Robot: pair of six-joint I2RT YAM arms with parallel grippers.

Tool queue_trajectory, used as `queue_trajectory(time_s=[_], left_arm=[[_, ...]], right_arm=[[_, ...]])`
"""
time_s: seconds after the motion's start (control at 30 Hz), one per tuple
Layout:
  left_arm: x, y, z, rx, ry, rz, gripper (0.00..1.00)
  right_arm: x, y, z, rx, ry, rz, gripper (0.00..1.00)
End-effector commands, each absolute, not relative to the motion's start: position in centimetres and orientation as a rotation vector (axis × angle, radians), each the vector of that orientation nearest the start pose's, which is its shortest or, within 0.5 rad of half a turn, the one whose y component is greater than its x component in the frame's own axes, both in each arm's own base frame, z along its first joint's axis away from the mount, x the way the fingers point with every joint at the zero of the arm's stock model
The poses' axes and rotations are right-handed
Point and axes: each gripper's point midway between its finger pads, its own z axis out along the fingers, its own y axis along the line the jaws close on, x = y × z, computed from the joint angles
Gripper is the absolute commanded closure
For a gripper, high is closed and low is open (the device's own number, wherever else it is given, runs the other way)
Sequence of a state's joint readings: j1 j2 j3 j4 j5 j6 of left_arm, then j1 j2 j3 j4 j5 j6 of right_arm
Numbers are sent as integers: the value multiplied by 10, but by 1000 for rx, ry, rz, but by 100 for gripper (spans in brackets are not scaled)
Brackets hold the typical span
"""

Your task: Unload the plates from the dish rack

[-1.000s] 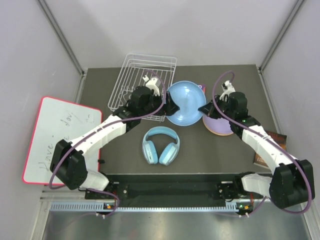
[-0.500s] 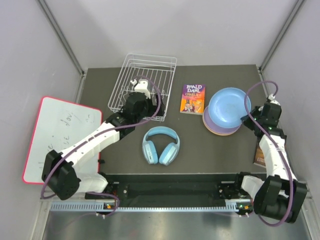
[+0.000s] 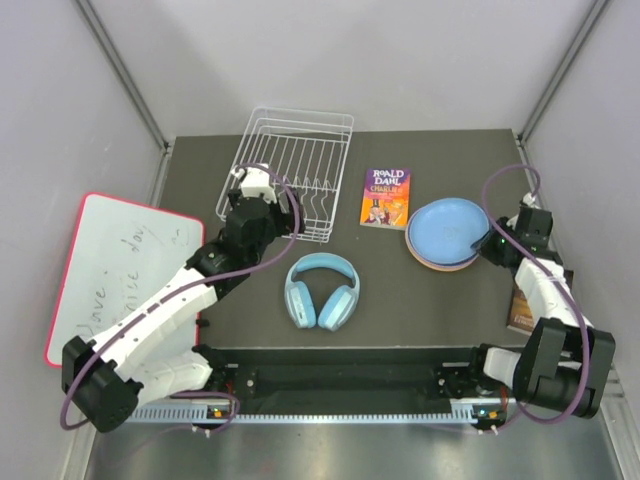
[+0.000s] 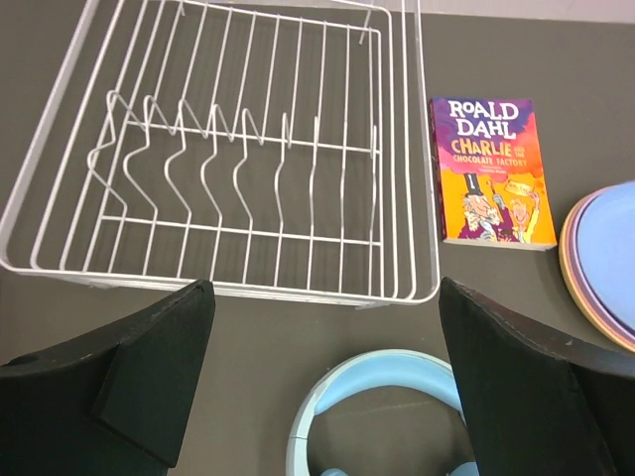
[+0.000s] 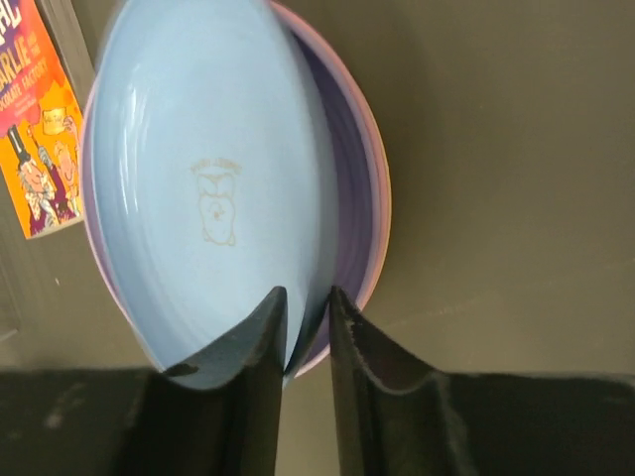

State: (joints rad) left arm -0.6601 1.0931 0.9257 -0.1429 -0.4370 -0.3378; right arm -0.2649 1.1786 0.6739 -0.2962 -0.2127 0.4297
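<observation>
Blue plate (image 3: 447,227) now lies stacked, the rack (image 3: 295,165) empty; our right hand (image 5: 308,299) straddles its rim, grip unclear; left hand (image 4: 324,286) apart.

Back-left on the table (image 3: 420,310): the dish rack (image 3: 295,165). Right of it, just beside, a book (image 3: 386,197) lying flat. Further right again, the plates (image 3: 450,230), stacked one on another, close to that book. Out in front of rack and book, near the middle, headphones (image 3: 321,290). Beyond the table's left edge, a whiteboard (image 3: 120,275). Far right, nearer than the stack, a second book (image 3: 520,315) by the table's edge.
</observation>
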Motion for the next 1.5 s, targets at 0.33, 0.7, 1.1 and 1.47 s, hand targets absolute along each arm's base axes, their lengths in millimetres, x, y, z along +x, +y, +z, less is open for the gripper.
queue_trajectory(time_s=[0.33, 0.7, 1.1, 1.47], left_arm=[[326, -156, 272, -59, 1790, -224, 1], [323, -144, 275, -76, 1770, -177, 1], [310, -129, 276, -97, 1728, -173, 1], [312, -130, 266, -82, 1759, -150, 1]], right_arm=[[310, -42, 136, 633, 2174, 233, 31], [287, -32, 210, 449, 1945, 215, 27], [269, 0, 266, 220, 1625, 268, 23], [280, -15, 247, 291, 1683, 97, 12]])
